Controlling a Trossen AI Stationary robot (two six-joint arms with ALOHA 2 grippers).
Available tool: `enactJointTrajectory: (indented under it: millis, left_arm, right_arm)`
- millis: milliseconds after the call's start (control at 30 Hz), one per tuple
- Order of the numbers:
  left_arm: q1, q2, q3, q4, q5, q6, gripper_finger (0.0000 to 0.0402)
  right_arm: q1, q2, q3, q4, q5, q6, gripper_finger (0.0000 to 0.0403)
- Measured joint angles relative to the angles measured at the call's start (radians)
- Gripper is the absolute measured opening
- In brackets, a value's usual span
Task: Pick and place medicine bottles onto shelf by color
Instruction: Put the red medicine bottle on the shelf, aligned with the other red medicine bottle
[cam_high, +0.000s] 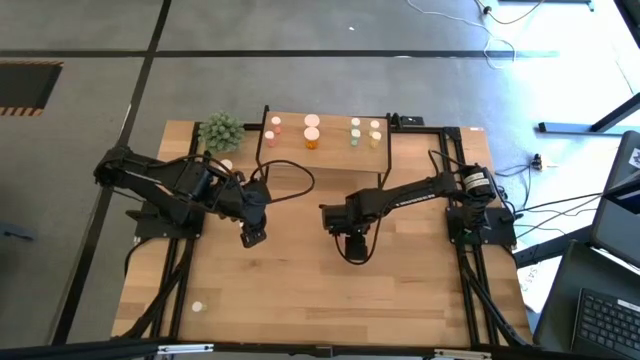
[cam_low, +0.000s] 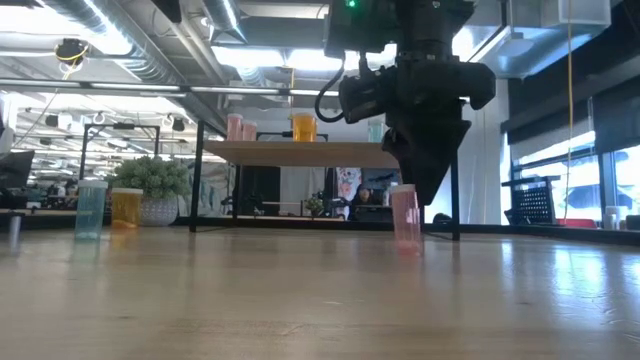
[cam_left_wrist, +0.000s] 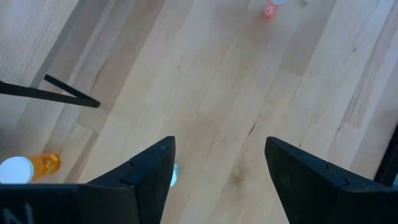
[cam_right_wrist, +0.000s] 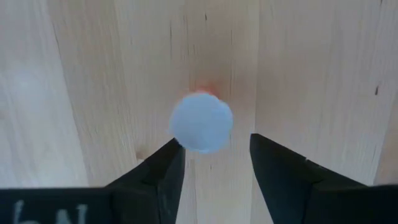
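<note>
Fingers of your right gripper stand apart just above a pink bottle upright on the tabletop, not clamped; your left gripper hangs open beside the shelf

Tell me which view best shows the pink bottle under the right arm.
Low view: the pink bottle stands upright on the table, seen whole from the side. The right wrist view shows mostly its pale cap; the left wrist view catches it far off; the high view hides it.

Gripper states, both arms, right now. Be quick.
Left gripper: open, holding nothing, above bare table.
Right gripper: fingers apart, directly over a pink bottle standing on the table; not gripping it.
</note>
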Motion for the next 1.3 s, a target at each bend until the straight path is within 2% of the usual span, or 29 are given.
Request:
enactJointTrajectory:
  millis: [300, 733, 933, 1300]
  left_arm:
    - [0.000, 0.000, 0.001, 0.000, 0.000, -0.001, 0.0244]
    - [-0.001, 0.000, 0.001, 0.001, -0.031, 0.000, 0.0244]
    - [0.000, 0.008, 0.002, 0.055, -0.050, 0.021, 0.0244]
    - [0.071, 0.065, 0.002, 0.288, -0.020, 0.270, 0.0244]
  right_arm:
    - [-0.001, -0.005, 0.000, -0.026, 0.000, 0.017, 0.0187]
    - [-0.002, -0.111, 0.011, -0.116, 0.001, 0.107, 0.0187]
    - [-0.002, -0.210, 0.012, -0.151, 0.009, 0.171, 0.0187]
    - [0.005, -0.491, 0.012, -0.162, 0.154, 0.264, 0.0188]
